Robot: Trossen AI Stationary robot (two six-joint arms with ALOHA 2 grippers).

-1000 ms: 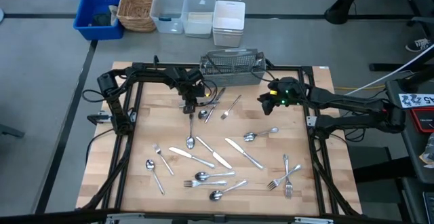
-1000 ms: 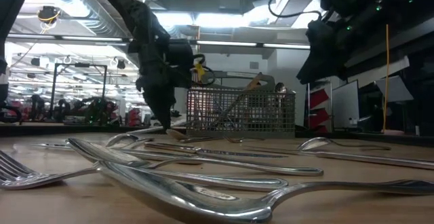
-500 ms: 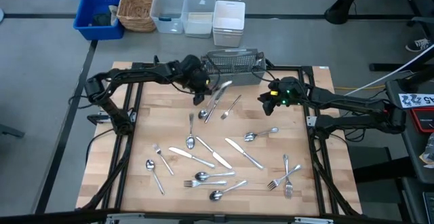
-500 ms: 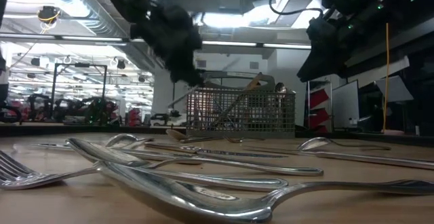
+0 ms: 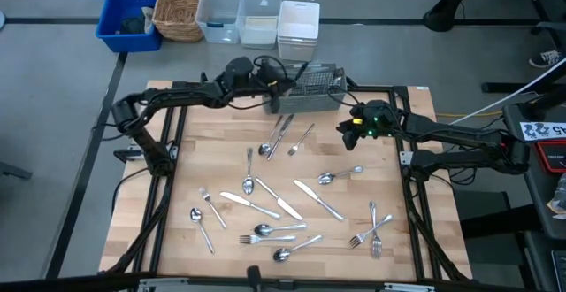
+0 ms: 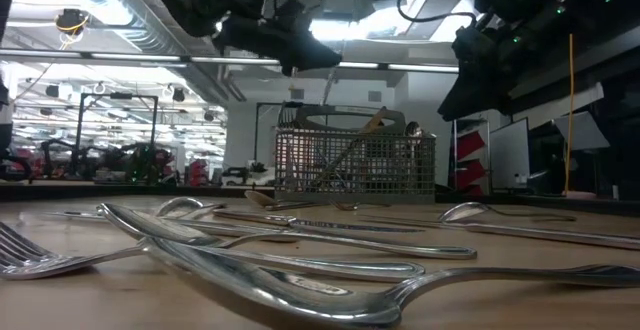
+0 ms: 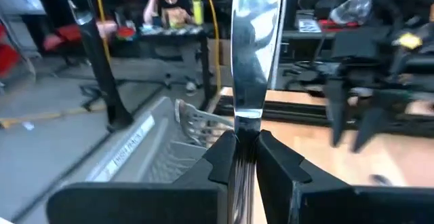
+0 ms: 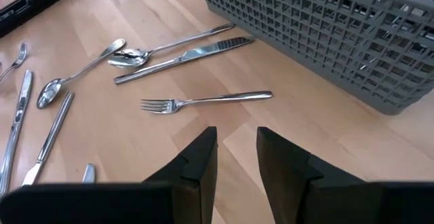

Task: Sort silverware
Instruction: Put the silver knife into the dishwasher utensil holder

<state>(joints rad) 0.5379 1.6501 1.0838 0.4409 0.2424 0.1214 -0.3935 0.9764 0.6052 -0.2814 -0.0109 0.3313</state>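
Left hand [image 7: 245, 157] now above basket [image 5: 305, 91], gripping knife [image 7: 255, 47]

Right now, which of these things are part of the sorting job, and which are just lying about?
Part of the job:
- loose silverware on the table
- knife held in the left pincer
- mesh basket

Lying about:
- blue bin
- wicker basket
- plastic tubs

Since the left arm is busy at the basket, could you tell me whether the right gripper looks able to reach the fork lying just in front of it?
Probably yes. The right gripper is open and empty, and the fork lies alone on bare table, clear of the basket.
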